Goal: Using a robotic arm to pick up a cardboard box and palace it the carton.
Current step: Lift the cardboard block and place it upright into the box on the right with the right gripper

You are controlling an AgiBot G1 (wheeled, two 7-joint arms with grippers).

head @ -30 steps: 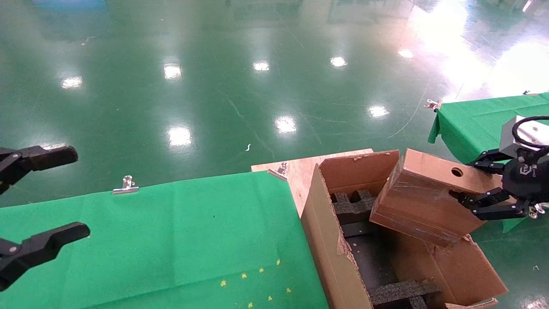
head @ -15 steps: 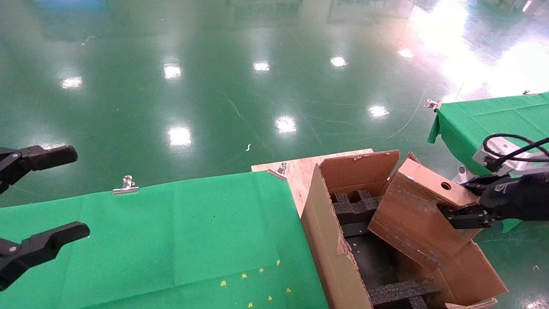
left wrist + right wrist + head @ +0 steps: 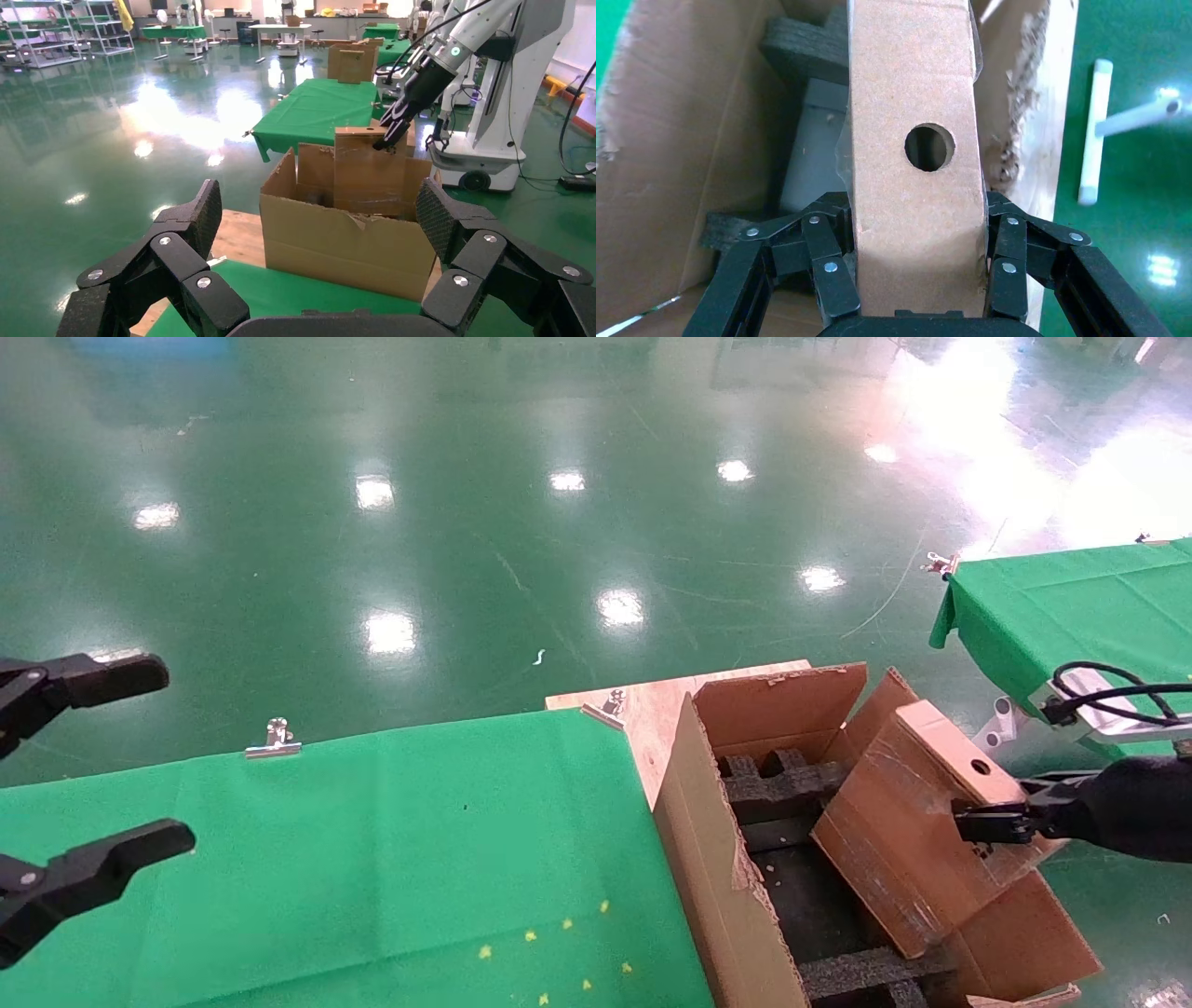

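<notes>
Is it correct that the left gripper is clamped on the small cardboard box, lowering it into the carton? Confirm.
Not quite: the right gripper is clamped on the cardboard box, over the carton. The right wrist view shows this. The left gripper hangs open over the green table.

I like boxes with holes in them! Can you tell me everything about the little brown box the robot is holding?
The cardboard box is plain brown, closed and scuffed, with one small round hole in its narrow face. The right gripper pinches that narrow end between its black fingers. The box tilts, its lower end dipping inside the carton, above the black foam.
</notes>
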